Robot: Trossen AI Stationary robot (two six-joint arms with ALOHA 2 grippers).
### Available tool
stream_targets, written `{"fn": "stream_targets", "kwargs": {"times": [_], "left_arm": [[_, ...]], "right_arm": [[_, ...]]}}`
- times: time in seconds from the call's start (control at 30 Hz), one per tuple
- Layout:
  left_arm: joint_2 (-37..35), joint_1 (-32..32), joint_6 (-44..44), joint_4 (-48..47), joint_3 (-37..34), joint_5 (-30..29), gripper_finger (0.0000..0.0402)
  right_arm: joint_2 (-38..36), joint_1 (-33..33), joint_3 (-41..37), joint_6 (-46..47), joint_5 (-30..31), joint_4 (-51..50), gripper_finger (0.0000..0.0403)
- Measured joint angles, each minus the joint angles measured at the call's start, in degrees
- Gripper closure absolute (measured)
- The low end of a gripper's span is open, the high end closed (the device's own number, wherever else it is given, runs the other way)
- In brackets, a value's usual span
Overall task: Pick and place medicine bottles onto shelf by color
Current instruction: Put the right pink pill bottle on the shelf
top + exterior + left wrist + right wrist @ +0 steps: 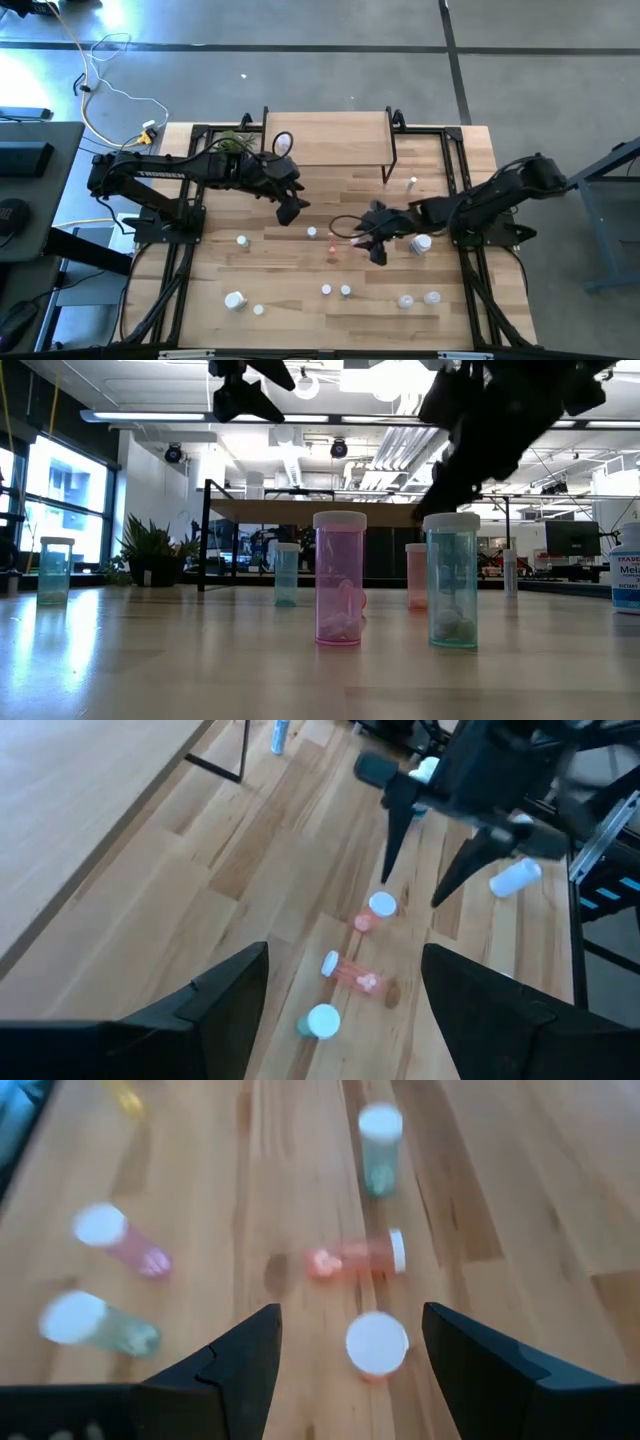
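My right gripper (pixel 369 246) is open over the table's middle. Its fingers stand above and on either side of an upright pink-red bottle with a white cap (pixel 377 1345), which also shows in the left wrist view (pixel 381 906), and they do not touch it. Another pink-red bottle (pixel 356 1260) lies on its side just beyond. My left gripper (pixel 292 208) is open and empty, raised in front of the shelf (pixel 325 138). The shelf's board, with a white bottle on its left end, stands on black legs at the table's far edge. Several small bottles stand scattered toward the near edge.
A larger white bottle (pixel 420 243) stands next to my right arm. A pink bottle (pixel 339 578) and a teal one (pixel 452 582) stand close to the near edge. A small bottle (pixel 412 183) stands right of the shelf. A green plant (pixel 232 142) sits at the shelf's left end.
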Motion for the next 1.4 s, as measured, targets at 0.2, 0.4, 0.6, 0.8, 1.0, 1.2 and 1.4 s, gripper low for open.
{"fn": "stream_targets", "kwargs": {"times": [0.2,0.4,0.6,0.8,1.0,1.2,1.4], "left_arm": [[0.0,0.0,0.2,0.0,0.0,0.0,0.0149],[0.0,0.0,0.2,0.0,0.0,0.0,0.0149],[0.0,0.0,0.2,0.0,0.0,0.0,0.0149],[0.0,0.0,0.2,0.0,0.0,0.0,0.0149],[0.0,0.0,1.1,0.0,0.0,0.0,0.0149],[0.0,0.0,1.1,0.0,0.1,0.0,0.0149],[0.0,0.2,2.5,0.0,0.1,0.0,0.0149]], "right_arm": [[4.7,0.0,0.0,0.5,1.6,0.3,0.0169],[6.5,0.0,0.0,0.4,2.2,1.9,0.0169],[8.4,0.0,0.0,2.0,2.2,2.6,0.0172],[8.6,0.0,0.0,3.5,2.4,2.8,0.0226],[8.6,0.0,0.0,4.9,2.5,2.8,0.0294],[8.6,0.0,0.2,7.5,2.6,2.8,0.0323],[8.6,0.0,4.3,7.6,2.6,1.4,0.0318]]}}
